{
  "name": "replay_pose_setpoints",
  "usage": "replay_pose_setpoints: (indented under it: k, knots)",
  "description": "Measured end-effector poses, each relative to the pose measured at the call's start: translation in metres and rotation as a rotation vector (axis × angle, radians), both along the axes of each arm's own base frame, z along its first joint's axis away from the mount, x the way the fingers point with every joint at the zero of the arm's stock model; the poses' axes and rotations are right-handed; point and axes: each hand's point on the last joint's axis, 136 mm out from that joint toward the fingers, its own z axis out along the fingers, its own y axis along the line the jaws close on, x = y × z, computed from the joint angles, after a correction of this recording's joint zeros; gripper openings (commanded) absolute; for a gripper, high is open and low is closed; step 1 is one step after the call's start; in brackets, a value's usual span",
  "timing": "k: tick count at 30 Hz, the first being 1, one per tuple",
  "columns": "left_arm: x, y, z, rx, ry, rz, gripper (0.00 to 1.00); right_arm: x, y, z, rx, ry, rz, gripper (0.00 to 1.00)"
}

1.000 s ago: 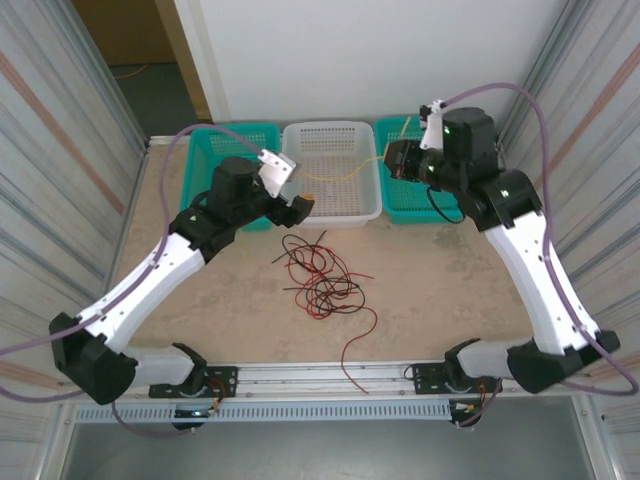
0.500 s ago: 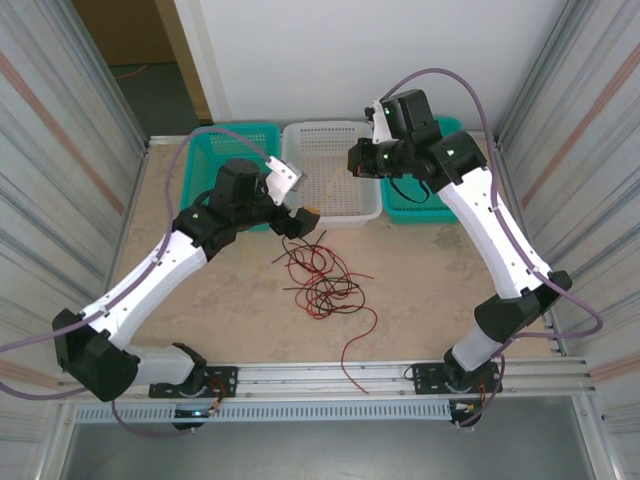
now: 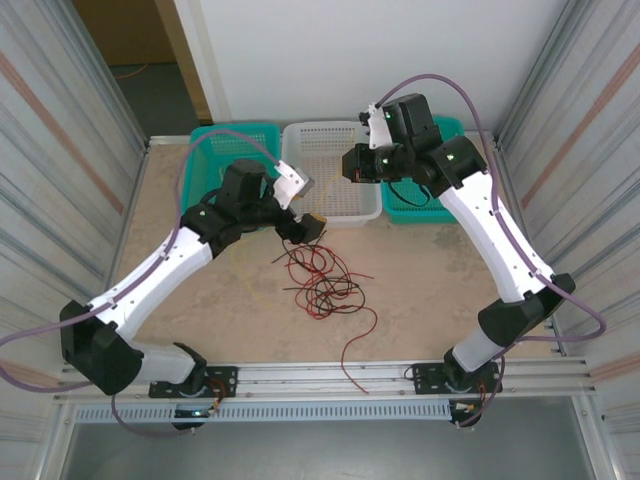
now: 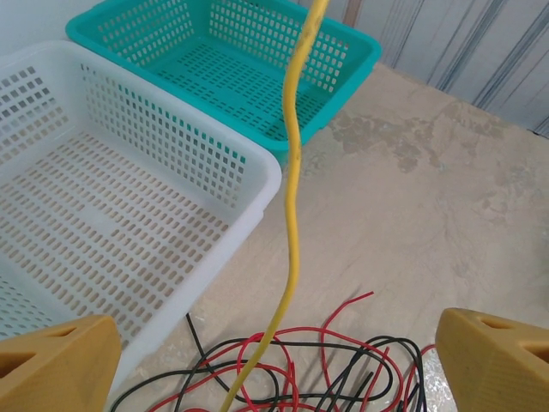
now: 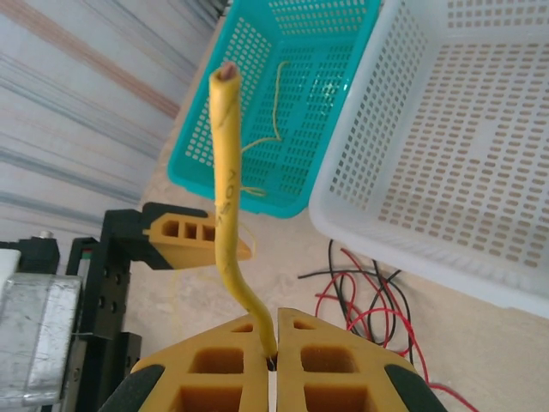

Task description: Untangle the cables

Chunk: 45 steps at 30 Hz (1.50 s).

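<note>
A tangle of red and black cables [image 3: 320, 280] lies on the table in front of the baskets. My right gripper [image 3: 350, 165] hovers over the white basket [image 3: 330, 135], shut on a yellow cable [image 5: 225, 163] whose short end sticks up past the fingers [image 5: 343, 360]. In the left wrist view the same yellow cable [image 4: 292, 215] hangs down in front of the red and black cables [image 4: 343, 369]. My left gripper [image 4: 276, 354] stands wide open well above the tangle, with the yellow strand between its fingertips [image 4: 60, 360] and apart from both.
A teal basket [image 3: 215, 150] stands at the back left with a thin yellow cable [image 5: 276, 103] in it. Another teal basket [image 3: 405, 208] is at the back right. Corrugated walls close both sides. Bare tabletop [image 3: 440, 290] lies right of the tangle.
My right gripper swung left from the right teal basket to over the white basket, carrying the yellow cable. My left gripper moved right and down, closer to the tangle.
</note>
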Motion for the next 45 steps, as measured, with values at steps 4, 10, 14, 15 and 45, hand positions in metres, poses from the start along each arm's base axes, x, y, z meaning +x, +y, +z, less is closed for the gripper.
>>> replay_pose_setpoints:
  k: [4,10,14,15,45]
  knots:
    - [0.003,-0.006,-0.011,0.074,0.014,0.008,0.92,0.004,-0.01,0.002,0.015,-0.011,-0.023,0.09]
    - [0.005,-0.006,-0.017,0.111,0.035,0.035,0.93,0.003,-0.024,-0.001,0.044,0.011,-0.051,0.09]
    - [0.005,-0.005,-0.018,0.11,0.043,0.046,0.94,0.001,-0.02,0.002,0.063,0.011,-0.034,0.09]
    - [0.005,-0.005,-0.019,0.111,0.045,0.047,0.95,0.0,-0.019,0.004,0.068,0.01,-0.029,0.09]
    - [0.01,-0.02,-0.024,0.115,0.072,-0.012,0.75,-0.022,0.008,0.008,0.191,0.062,0.126,0.1]
